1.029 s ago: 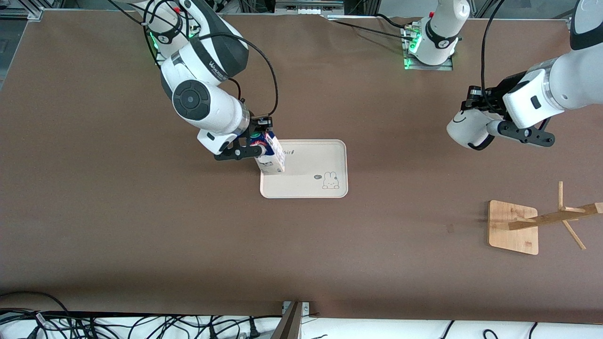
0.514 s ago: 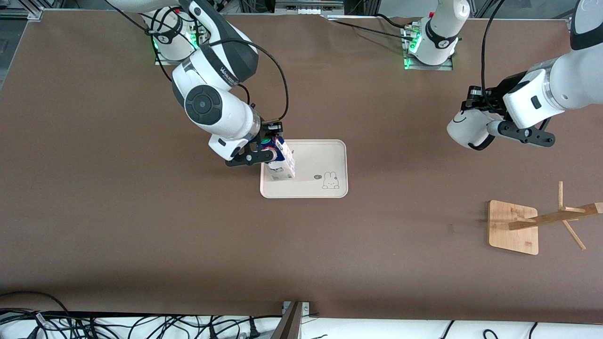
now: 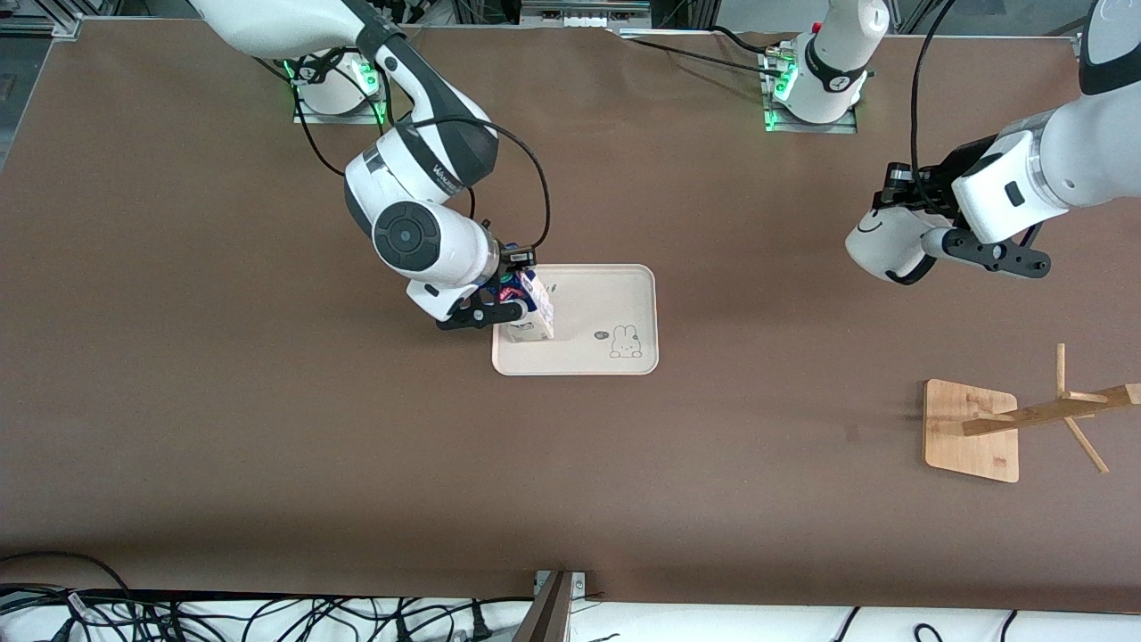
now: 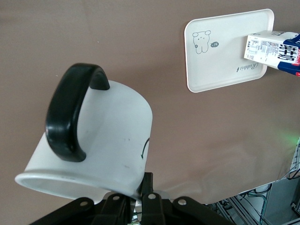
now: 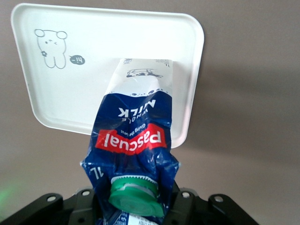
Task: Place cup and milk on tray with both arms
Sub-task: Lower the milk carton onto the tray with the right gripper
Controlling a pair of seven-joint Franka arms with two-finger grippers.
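You see the blue-and-white milk (image 3: 528,309) upright at the cream tray's (image 3: 615,299) end toward the right arm. The white cup (image 3: 884,244) hangs tilted above the counter (image 3: 267,428), well apart.

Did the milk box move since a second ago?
Yes. The milk, held in the right gripper, has shifted further over the tray, toward the rabbit drawing, and seems lower.

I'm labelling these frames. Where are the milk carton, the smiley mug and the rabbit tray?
milk carton (image 5: 133,136): right wrist view, red label band.
smiley mug (image 3: 882,245): front view, white side wall.
rabbit tray (image 3: 615,299): front view, bare floor above the rabbit.
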